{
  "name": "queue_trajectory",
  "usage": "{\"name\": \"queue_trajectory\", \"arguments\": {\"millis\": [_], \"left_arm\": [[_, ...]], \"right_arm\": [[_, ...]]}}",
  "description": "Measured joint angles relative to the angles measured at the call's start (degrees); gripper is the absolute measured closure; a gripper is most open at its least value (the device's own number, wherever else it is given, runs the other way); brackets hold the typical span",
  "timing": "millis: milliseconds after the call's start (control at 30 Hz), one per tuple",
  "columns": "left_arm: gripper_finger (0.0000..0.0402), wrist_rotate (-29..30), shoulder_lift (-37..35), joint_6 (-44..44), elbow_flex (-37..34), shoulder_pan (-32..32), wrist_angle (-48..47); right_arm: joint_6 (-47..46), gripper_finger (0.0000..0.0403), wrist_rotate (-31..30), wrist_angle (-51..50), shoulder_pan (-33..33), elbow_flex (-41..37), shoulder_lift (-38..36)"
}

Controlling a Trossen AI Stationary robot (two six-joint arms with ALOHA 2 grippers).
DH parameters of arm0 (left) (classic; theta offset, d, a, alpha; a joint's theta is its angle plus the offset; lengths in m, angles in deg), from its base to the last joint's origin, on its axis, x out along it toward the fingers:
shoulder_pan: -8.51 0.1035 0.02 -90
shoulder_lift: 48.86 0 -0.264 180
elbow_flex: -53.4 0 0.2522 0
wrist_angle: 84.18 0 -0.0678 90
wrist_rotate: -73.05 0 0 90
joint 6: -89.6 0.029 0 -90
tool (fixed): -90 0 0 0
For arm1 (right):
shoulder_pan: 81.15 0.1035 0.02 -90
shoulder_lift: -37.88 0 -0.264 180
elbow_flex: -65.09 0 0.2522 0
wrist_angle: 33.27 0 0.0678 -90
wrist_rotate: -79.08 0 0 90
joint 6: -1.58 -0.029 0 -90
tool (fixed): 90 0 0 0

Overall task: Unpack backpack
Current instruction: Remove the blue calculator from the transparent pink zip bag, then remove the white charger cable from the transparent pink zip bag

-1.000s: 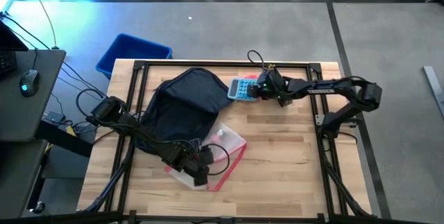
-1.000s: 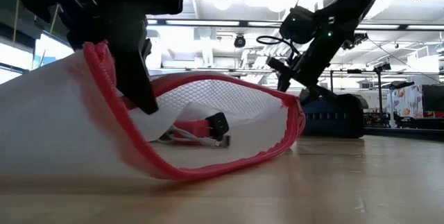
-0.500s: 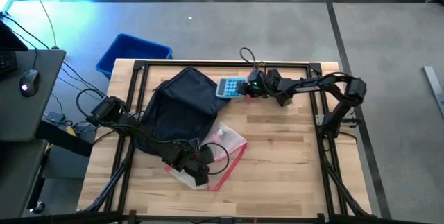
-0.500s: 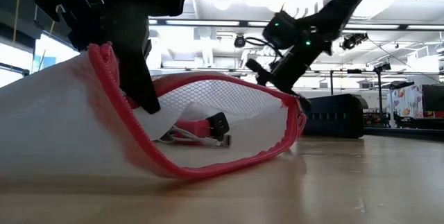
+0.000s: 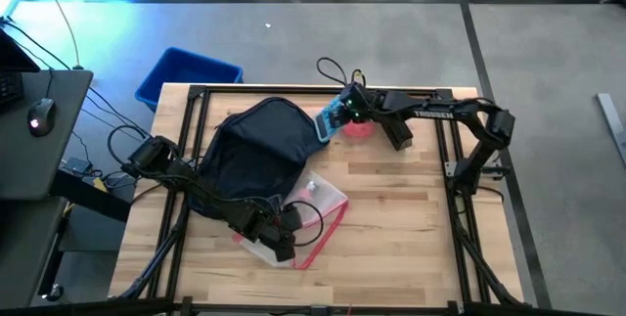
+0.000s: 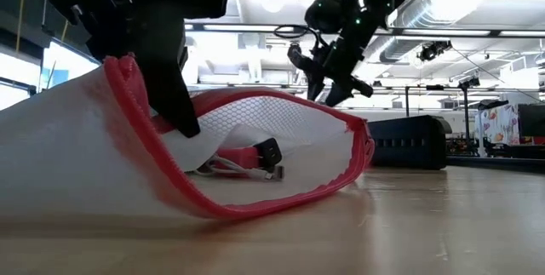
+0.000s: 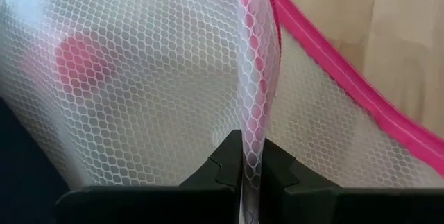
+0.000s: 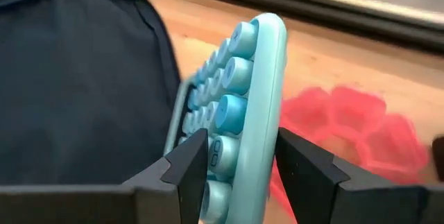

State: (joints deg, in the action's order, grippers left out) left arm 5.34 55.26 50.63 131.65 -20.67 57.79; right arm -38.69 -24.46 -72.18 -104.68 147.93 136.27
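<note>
The dark navy backpack (image 5: pixel 254 150) lies flat on the table's left half, and its side fills part of the right wrist view (image 8: pixel 76 78). My right gripper (image 5: pixel 344 111) hangs just off the backpack's far right side, shut on a light blue calculator (image 5: pixel 331 120) with round keys. My left gripper (image 5: pixel 280 246) is near the table's near edge, shut on a white mesh pouch (image 5: pixel 305 208) with a pink zipper. The pouch (image 6: pixel 255 164) lies open on the table, and a cable and small items lie inside it. My left gripper (image 7: pixel 251 160) pinches a fold of the pouch's white mesh between its two fingers. That fold (image 6: pixel 128 71) is raised, while the rest of the pouch lies on the table. My right gripper (image 8: pixel 239 156) pinches the calculator (image 8: pixel 239 106) between its two fingers (image 8: pixel 187 165), one on the keyed face and one on the back. The calculator is lifted clear of the table and stands on edge, tilted.
A pink moulded tray (image 5: pixel 358 127) lies on the table under my right gripper, also seen in the right wrist view as the pink tray (image 8: pixel 354 130). A blue bin (image 5: pixel 186 73) stands on the floor past the table's far left corner. A desk with a mouse (image 5: pixel 39 115) stands left.
My right gripper has carried the calculator toward the table's left and upward, clear of the table. The calculator has tipped from lying flat to standing on edge. The pink tray beneath it is now uncovered.
</note>
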Motion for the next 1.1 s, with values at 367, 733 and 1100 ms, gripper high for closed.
{"name": "queue_trajectory", "arguments": {"millis": [367, 733, 1100], "left_arm": [[0.0402, 0.94, 0.00, -1.36, 0.00, 0.01, 1.48], [0.0402, 1.07, 0.00, -2.48, 0.00, 0.45, 1.45], [0.0402, 6.21, 0.00, -1.44, 3.85, 0.43, -2.42]], "right_arm": [[-0.87, 0.0255, 5.84, 2.51, 0.26, 0.72, 7.64], [12.23, 0.0237, 6.21, 0.50, -0.63, 8.18, 6.94], [28.76, 0.0237, 5.52, -2.25, 23.07, 0.73, -14.99]]}}
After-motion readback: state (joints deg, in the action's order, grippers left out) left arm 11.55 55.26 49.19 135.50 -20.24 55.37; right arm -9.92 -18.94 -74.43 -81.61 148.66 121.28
